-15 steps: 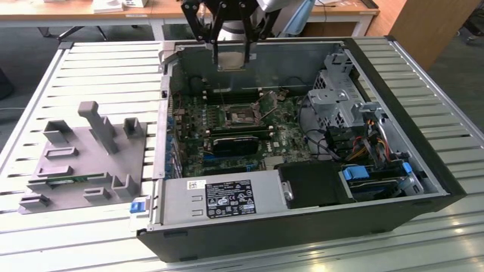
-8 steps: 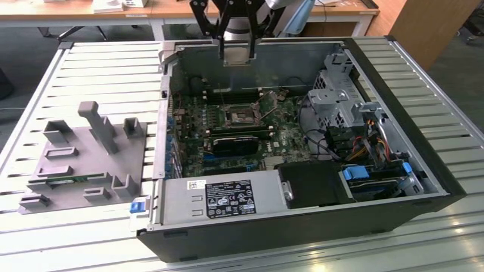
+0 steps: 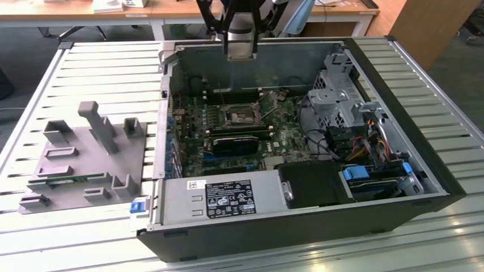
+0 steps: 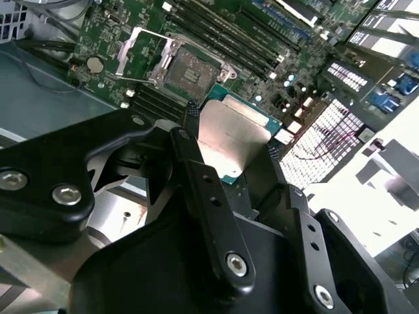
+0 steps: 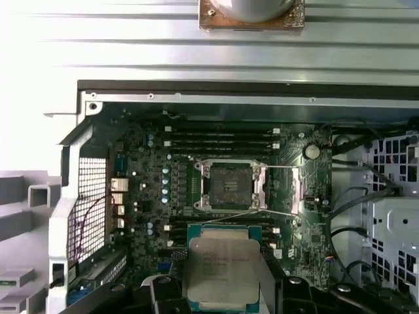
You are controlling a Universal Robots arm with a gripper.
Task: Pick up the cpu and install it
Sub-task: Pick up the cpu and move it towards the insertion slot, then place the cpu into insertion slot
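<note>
Second wrist view: hand (image 4: 232, 131) clamped on cpu (image 4: 230, 149).
Judged light, stiff, fragile; best held by opposite edges only.

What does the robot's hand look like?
The gripper is matte black, built from chunky jointed bars with rounded ends. Its long flat fingers have small holes along them, and shiny silver screws sit at the joints. In the exterior view, the arm carries a silver-grey block.
</note>
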